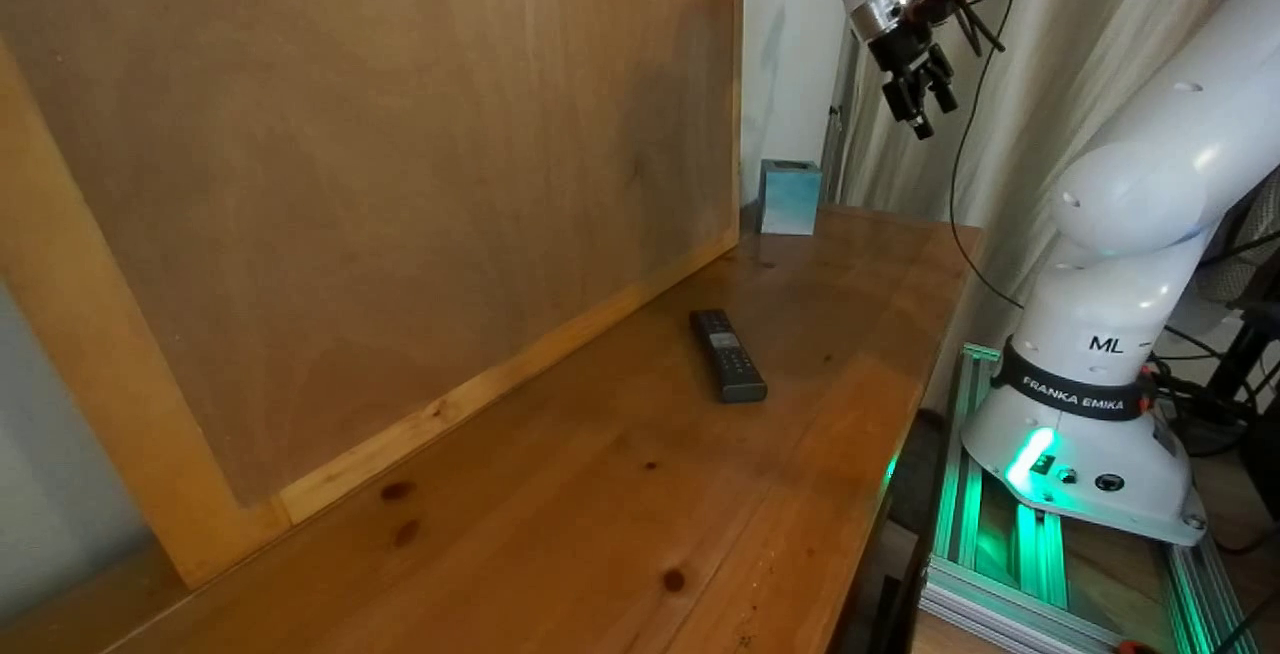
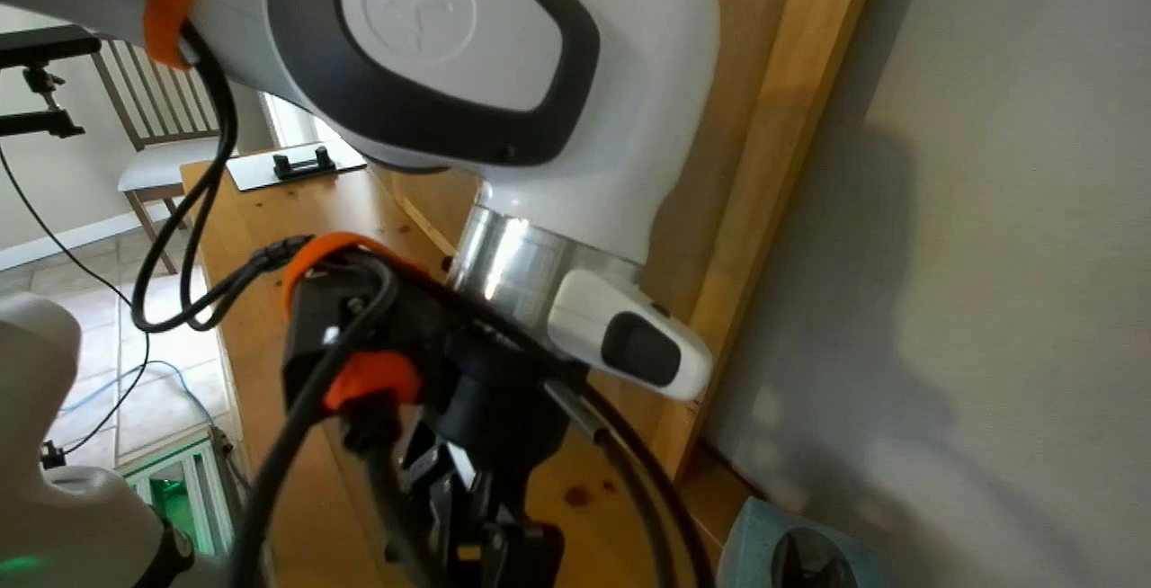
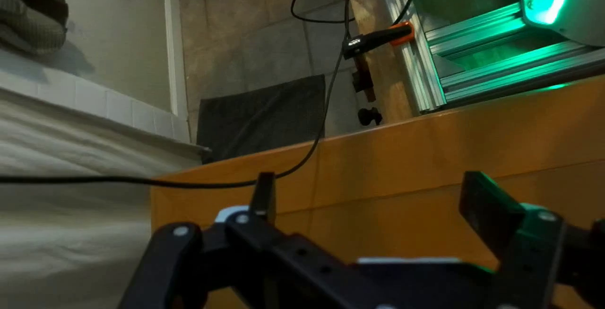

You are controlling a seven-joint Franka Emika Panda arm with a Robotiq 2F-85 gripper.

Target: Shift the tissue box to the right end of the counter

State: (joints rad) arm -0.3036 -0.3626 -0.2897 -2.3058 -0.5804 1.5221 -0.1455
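Observation:
The tissue box, a light teal-blue cube, stands upright on the counter near its far end, beside the end of the board wall. In an exterior view, part of the tissue box with its dark round opening shows at the bottom edge. My gripper is raised above the counter, to the left of the box in that exterior view, apart from it. In the wrist view the gripper has its fingers wide apart with nothing between them. The counter lies below; the box is out of view there.
A black remote lies on the counter. The brown board wall rises along the back edge. A thin black cable crosses near the counter end. A flat plate with a black stand is at the opposite end.

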